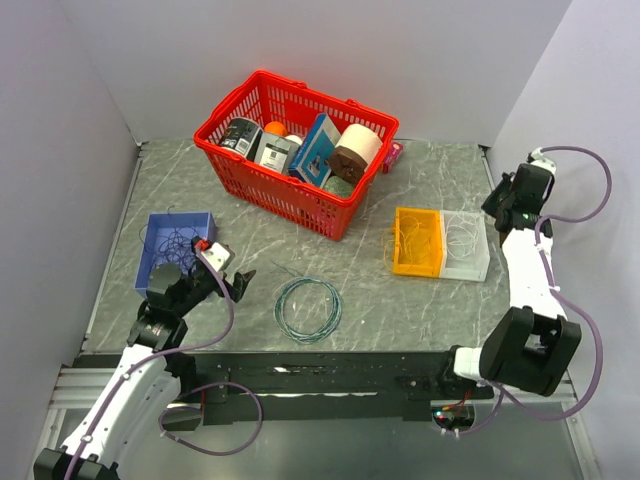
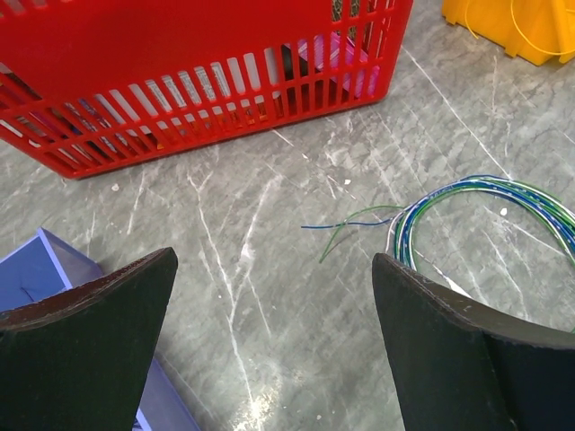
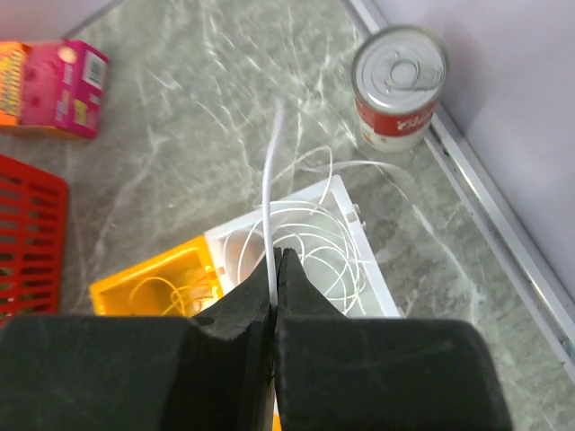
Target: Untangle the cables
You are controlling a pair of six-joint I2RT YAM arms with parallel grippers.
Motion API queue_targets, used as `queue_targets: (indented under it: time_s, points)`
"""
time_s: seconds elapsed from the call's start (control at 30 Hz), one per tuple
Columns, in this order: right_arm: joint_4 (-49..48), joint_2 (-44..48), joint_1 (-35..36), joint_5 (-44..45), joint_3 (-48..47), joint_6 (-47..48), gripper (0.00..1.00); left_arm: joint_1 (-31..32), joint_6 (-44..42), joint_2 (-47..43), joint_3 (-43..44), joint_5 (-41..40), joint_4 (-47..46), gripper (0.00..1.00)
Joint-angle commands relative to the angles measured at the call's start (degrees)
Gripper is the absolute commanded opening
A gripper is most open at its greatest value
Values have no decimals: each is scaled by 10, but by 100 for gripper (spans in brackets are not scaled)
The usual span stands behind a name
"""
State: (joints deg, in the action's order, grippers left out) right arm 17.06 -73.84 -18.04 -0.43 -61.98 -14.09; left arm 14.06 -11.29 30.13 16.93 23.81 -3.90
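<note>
My right gripper (image 3: 276,262) is shut on a thin white cable (image 3: 269,171) that stands up past its tips. It hangs above a white bin (image 3: 377,278) holding loose white cable loops (image 3: 319,242). Beside that, an orange bin (image 3: 135,285) holds yellowish cables (image 3: 166,292). From above, this gripper (image 1: 494,207) sits at the table's right, over the white bin (image 1: 484,262). Dark thin cables (image 1: 172,240) lie in a blue bin (image 1: 152,262) at the left. Just right of that bin, my left gripper (image 1: 237,283) is open; its jaws (image 2: 274,265) hang over bare table, holding nothing.
A red basket (image 1: 262,185) full of goods stands at the back centre. A teal-green ring of cable (image 1: 308,308) lies right of my left gripper (image 2: 490,202). A red-and-white can (image 3: 398,85) stands by the right wall. A pink box (image 3: 63,85) lies at the basket's right end.
</note>
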Motion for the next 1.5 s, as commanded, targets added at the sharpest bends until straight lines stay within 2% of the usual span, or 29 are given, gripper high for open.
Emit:
queue_targets:
  time_s: [0.0,0.2,0.5,0.57,0.6,0.8,0.87,0.93,0.97,1.07,1.2,1.33,1.47]
  points:
    - [-4,-38,-1,8,-1,-5,0,0,11,-6,-8,-7,-35,96]
    - [10,-80,-1,-26,37,-21,0,0,12,-4,-11,-8,-39,96]
    - [50,-167,-1,-40,-2,-23,0,-1,14,-6,-14,-9,-46,96]
    - [52,-159,0,-35,-5,-23,11,-1,13,-6,-13,-10,-44,96]
    - [53,-155,0,-34,-6,-23,27,-1,14,-5,-13,-9,-44,96]
    - [73,-104,17,1,-13,-2,67,-1,15,-3,-15,-7,-50,96]
    - [81,-87,22,3,-19,4,74,-1,16,-3,-15,-8,-51,96]
    - [97,-73,26,3,-31,6,96,-1,18,-5,-15,-10,-51,96]
    - [101,-67,36,23,-34,10,100,-1,27,-5,-15,-16,-54,96]
    - [112,-39,68,71,-47,34,100,-4,55,-6,-20,-71,-80,96]
    - [71,15,156,130,-28,87,100,-42,97,-12,-23,-193,-118,96]
    - [-10,102,178,96,27,117,100,-103,141,-36,-20,-236,-131,96]
    - [-157,199,198,45,136,123,100,-170,167,-60,-31,-250,-138,96]
